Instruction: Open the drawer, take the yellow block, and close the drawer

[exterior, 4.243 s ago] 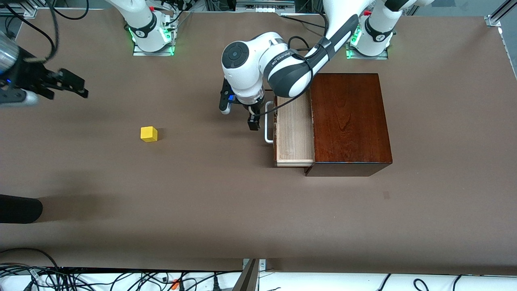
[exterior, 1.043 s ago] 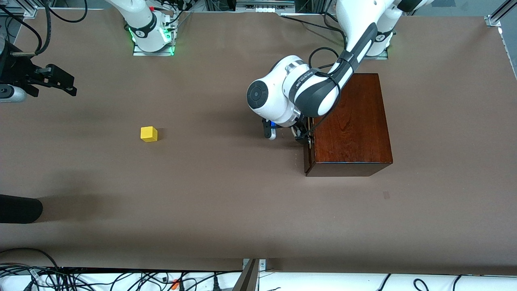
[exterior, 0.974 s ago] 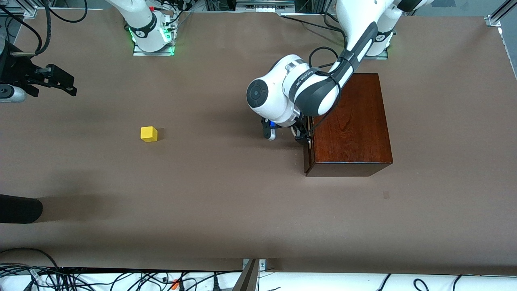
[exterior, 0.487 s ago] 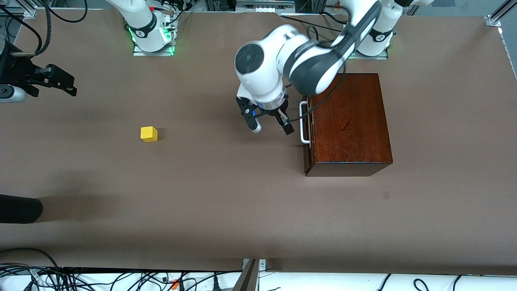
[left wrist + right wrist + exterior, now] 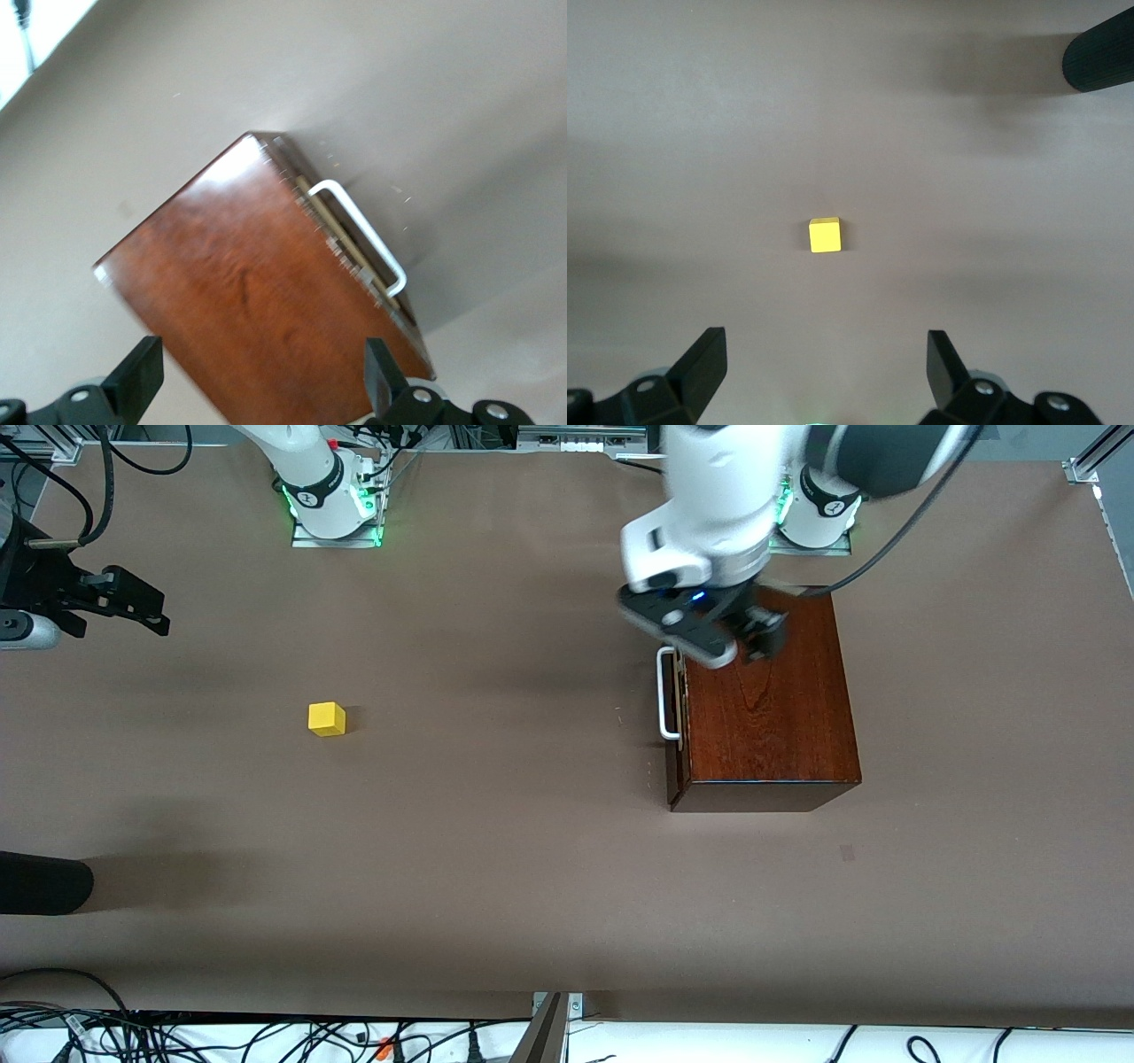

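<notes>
The drawer of the reddish-brown wooden box is shut, with its white bar handle facing the right arm's end of the table. My left gripper is open and empty, up in the air over the box top near the handle edge. The left wrist view shows the box, the handle and my left gripper. The yellow block sits on the bare table toward the right arm's end. My right gripper is open and empty, waiting above the table; the block lies ahead of its jaws.
A black rounded object juts in at the table edge at the right arm's end, nearer the front camera than the block; it also shows in the right wrist view. Cables lie along the near edge.
The drawer, open 4.2 s ago, is shut. In the last second my left gripper left the handle, rose and swung over the box top. The right arm and block have not moved.
</notes>
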You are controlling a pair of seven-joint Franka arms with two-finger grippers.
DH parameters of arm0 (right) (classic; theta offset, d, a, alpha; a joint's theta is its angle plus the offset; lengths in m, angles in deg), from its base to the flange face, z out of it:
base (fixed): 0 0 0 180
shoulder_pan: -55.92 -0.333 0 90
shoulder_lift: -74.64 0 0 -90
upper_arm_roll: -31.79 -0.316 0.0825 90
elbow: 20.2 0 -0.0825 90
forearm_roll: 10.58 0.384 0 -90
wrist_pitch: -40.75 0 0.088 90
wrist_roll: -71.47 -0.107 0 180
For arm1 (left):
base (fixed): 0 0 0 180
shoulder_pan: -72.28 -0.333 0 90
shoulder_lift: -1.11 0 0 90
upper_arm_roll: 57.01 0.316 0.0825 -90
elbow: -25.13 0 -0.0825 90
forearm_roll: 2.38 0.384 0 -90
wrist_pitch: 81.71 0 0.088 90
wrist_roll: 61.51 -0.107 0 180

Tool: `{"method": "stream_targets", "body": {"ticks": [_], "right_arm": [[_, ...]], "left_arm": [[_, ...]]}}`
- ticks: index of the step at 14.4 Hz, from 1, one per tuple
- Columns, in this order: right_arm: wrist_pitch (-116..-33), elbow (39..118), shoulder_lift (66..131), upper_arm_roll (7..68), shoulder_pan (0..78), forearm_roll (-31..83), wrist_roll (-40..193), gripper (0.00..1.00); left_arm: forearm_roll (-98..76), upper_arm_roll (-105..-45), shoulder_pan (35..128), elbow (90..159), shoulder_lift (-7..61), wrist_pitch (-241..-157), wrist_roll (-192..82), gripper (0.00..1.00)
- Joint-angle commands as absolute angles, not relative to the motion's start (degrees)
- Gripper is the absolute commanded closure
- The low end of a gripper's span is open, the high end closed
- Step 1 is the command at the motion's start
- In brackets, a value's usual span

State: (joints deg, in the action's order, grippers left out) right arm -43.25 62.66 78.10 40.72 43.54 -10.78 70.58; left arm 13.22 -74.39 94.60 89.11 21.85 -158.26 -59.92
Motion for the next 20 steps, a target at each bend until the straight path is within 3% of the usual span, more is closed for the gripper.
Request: {"method": "stream_targets", "body": {"ticks": [1, 4, 7, 11, 14, 20], "right_arm": [[-42.48, 61.27, 78.59, 40.49, 43.27, -11.11, 70.25, 0.0], [-42.48, 61.27, 78.59, 40.4, 43.18, -11.11, 70.07, 0.0], [-42.48, 61.27, 78.59, 40.31, 43.09, -11.11, 70.07, 0.0], [-42.57, 61.18, 78.5, 39.7, 43.0, -11.11, 70.07, 0.0], [-42.57, 61.18, 78.5, 39.35, 43.0, -11.11, 69.98, 0.0], [-42.57, 61.18, 78.5, 39.44, 43.0, -11.11, 70.24, 0.0]], "left_arm": [[11.43, -75.11, 87.86, 94.29, 15.36, -157.22, -59.31, 0.0], [10.28, -74.5, 84.42, 96.13, 11.93, -154.74, -58.35, 0.0], [-0.75, -74.85, 73.29, 98.24, 9.03, -155.26, -58.17, 0.0], [-3.25, -75.03, 67.98, 113.33, -0.1, -167.54, -58.17, 0.0], [-5.1, -74.68, 64.47, 113.98, -0.03, -168.37, -58.26, 0.0], [-5.89, -57.47, 77.53, 115.3, -0.38, -168.02, -60.71, 0.0]]}}
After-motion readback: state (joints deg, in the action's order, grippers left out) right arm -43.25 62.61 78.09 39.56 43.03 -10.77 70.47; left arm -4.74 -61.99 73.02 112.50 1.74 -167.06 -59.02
